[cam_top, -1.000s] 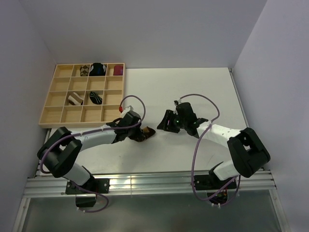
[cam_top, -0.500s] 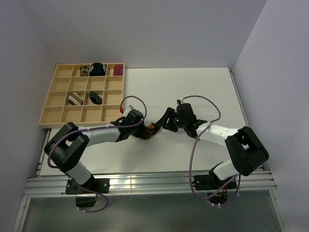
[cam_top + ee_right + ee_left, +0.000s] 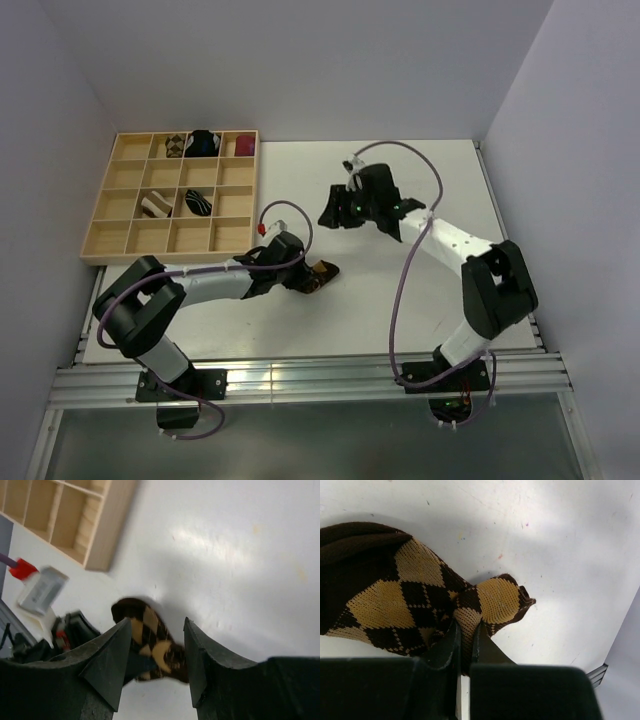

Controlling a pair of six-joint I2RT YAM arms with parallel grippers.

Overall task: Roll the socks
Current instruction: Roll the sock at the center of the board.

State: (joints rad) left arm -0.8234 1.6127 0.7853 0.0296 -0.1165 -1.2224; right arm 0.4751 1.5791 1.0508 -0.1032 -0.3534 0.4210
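Note:
A brown-and-tan argyle sock [image 3: 324,272] lies bunched on the white table [image 3: 400,290] in front of the left arm. My left gripper [image 3: 304,275] is shut on a fold of it. In the left wrist view the sock [image 3: 395,595] spreads to the left, and the gripper [image 3: 465,632] pinches its narrow tan part. My right gripper [image 3: 333,217] hangs open above the table, farther back and apart from the sock. Its wrist view looks down on the sock [image 3: 150,645] between the spread fingers of the gripper [image 3: 156,625], which holds nothing.
A wooden tray [image 3: 130,238] of compartments sits at the back left; its corner [image 3: 107,535] shows in the right wrist view. It holds a striped brown-and-cream sock roll [image 3: 155,205], a black thin-striped one [image 3: 198,203], an argyle bundle [image 3: 175,146], a black-and-blue bundle [image 3: 205,143] and a maroon one [image 3: 243,146].
My right gripper has pulled away from the sock, up and toward the back of the table. My left gripper has shifted slightly right, still holding the argyle sock.

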